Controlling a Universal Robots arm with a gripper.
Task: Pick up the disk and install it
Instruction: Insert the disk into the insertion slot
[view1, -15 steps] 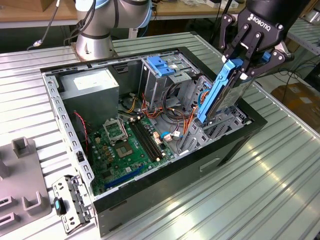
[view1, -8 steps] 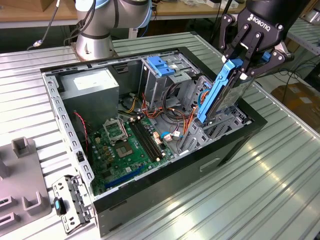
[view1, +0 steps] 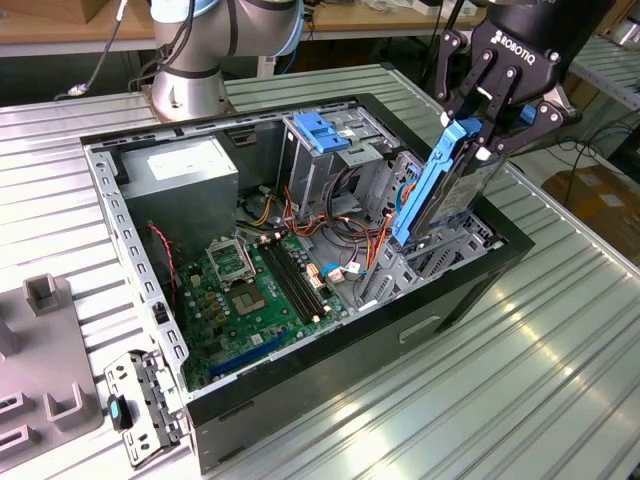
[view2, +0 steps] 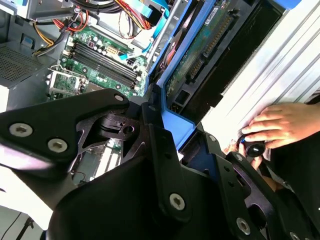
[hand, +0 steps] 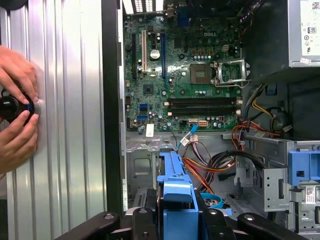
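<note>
The gripper (view1: 482, 130) has its jaws clamped on the disk's (view1: 455, 190) upper end, holding it steeply tilted over the open case (view1: 330, 385). The lower end is at the bay (view1: 440, 255). The insertion step looks unfinished, and seating it likely needs the rails aligned with the bay.

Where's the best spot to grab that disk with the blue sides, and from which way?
By its upper end, across the blue rails, coming from above, just as the tool holds it now. The disk stands tilted over the open computer case with its lower end pointing down inside, so that end should probably stay free.
</note>
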